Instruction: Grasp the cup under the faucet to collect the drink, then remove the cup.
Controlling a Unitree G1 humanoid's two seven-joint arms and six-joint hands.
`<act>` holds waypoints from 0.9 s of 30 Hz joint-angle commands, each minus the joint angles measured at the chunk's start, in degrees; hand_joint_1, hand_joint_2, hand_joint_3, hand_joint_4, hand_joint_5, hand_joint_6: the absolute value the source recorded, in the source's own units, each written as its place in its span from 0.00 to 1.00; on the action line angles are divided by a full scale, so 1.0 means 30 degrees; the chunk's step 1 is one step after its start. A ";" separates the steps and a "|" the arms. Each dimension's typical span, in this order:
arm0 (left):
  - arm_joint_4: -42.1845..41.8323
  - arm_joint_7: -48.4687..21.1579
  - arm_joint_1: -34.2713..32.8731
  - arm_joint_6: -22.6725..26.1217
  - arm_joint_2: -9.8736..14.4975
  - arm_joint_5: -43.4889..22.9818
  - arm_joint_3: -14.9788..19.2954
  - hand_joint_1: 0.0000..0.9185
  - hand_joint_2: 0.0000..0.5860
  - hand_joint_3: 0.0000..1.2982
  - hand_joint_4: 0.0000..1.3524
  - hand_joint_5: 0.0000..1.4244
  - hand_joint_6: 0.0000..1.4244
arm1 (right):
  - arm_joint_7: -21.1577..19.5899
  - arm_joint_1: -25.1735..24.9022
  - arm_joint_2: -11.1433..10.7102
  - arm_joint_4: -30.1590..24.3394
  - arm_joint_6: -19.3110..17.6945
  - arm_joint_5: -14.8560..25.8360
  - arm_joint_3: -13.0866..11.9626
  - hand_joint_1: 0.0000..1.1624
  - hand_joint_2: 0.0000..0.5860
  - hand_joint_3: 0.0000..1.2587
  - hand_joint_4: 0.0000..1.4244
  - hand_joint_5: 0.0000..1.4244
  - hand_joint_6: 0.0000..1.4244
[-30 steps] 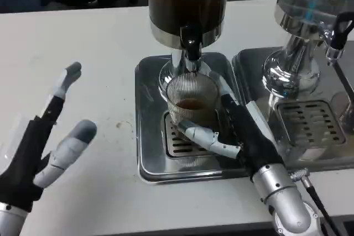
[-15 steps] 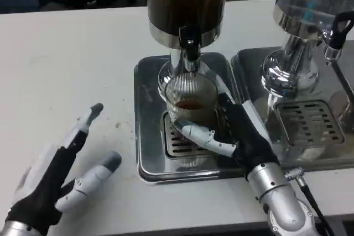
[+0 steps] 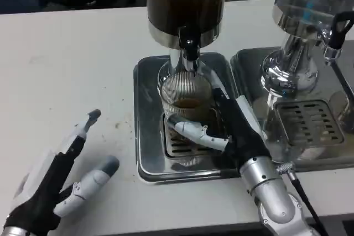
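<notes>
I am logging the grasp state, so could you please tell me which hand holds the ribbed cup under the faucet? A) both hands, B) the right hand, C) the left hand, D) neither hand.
D: the right hand still has its fingers open around the cup on the drip tray, while the left hand hovers apart above the table.

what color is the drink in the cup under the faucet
Dark brown, seen through the clear ribbed cup in the head view.

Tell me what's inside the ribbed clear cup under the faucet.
The ribbed clear cup holds a shallow layer of brown drink. The right hand has its open fingers around its lower part, hiding the base.
</notes>
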 commanded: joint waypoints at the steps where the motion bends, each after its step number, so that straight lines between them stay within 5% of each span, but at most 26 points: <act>1: 0.0006 0.0175 0.0305 0.0249 0.0286 -0.0238 -0.0123 0.00 0.23 0.00 0.00 0.00 0.00 | -0.0330 -0.0098 0.0377 0.0505 0.0049 -0.0125 0.0092 0.69 0.31 0.00 0.00 0.00 0.02; 21: -0.0411 0.0175 0.0685 0.0573 0.0355 -0.0869 -0.0004 0.00 0.23 0.00 0.00 0.00 0.00 | -0.0771 -0.0634 0.1083 0.1733 0.0224 -0.0519 0.0581 0.75 0.31 0.00 0.00 0.00 0.12; 27: -0.0564 0.0131 0.0846 0.0680 0.0441 -0.0965 0.0086 0.00 0.23 0.00 0.00 0.00 0.00 | -0.1682 -0.0572 0.1335 0.2041 0.0163 -0.0750 0.0553 0.80 0.30 0.00 0.03 0.08 0.19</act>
